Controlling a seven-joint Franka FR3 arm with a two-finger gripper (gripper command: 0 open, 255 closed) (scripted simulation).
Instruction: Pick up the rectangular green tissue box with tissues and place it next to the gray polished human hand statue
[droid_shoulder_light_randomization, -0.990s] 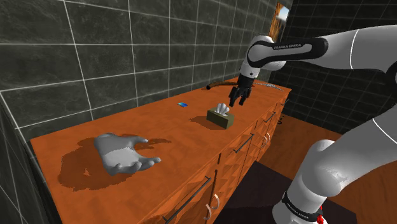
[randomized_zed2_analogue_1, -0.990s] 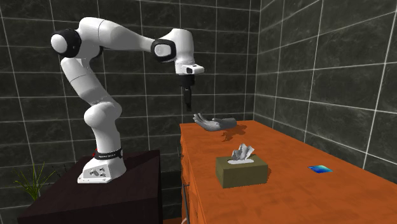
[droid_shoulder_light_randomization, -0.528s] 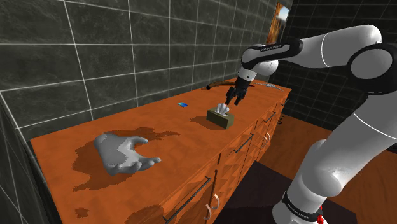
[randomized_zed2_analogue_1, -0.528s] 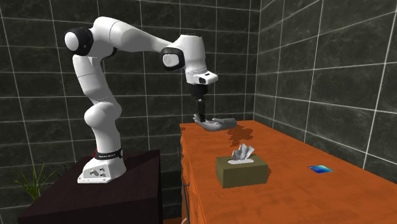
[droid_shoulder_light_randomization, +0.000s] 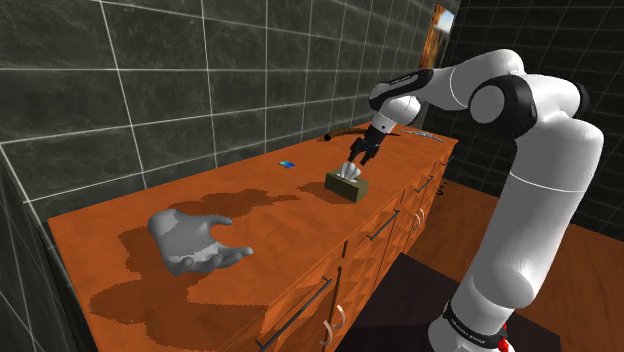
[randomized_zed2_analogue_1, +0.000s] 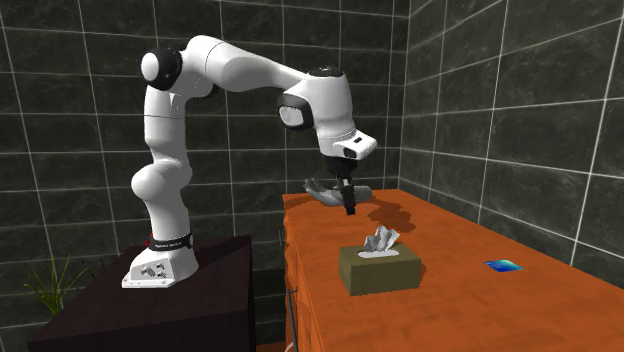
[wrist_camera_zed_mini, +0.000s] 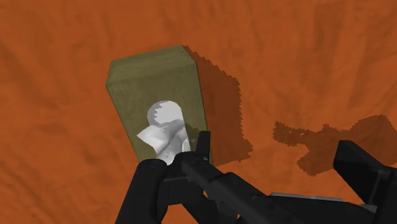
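An olive-green tissue box (droid_shoulder_light_randomization: 347, 187) (randomized_zed2_analogue_1: 378, 269) (wrist_camera_zed_mini: 156, 79) with white tissue (wrist_camera_zed_mini: 164, 129) poking out of its top stands on the orange counter (droid_shoulder_light_randomization: 290, 235). My black gripper (droid_shoulder_light_randomization: 357, 152) (randomized_zed2_analogue_1: 350, 209) (wrist_camera_zed_mini: 248, 159) hangs open a little above it, clear of the box. In the wrist view one finger (wrist_camera_zed_mini: 149, 184) is over the box's near end; the gap between the fingers lies over bare counter beside it. The grey hand statue (droid_shoulder_light_randomization: 195, 240) lies palm up at the counter's other end, and it is partly hidden behind the gripper in the second exterior view (randomized_zed2_analogue_1: 322, 189).
A small blue flat item (droid_shoulder_light_randomization: 288, 164) (randomized_zed2_analogue_1: 503, 265) lies near the dark tiled wall (droid_shoulder_light_randomization: 150, 90). A thin dark object (droid_shoulder_light_randomization: 345, 132) lies at the counter's far end. Drawer fronts with handles (droid_shoulder_light_randomization: 300, 318) run below the front edge. My stand (randomized_zed2_analogue_1: 170, 300) sits beside the counter.
The arm has swung along the counter towards the tissue box and come down, bringing the open gripper from high and off to the side to just above the box. Nothing else moved.
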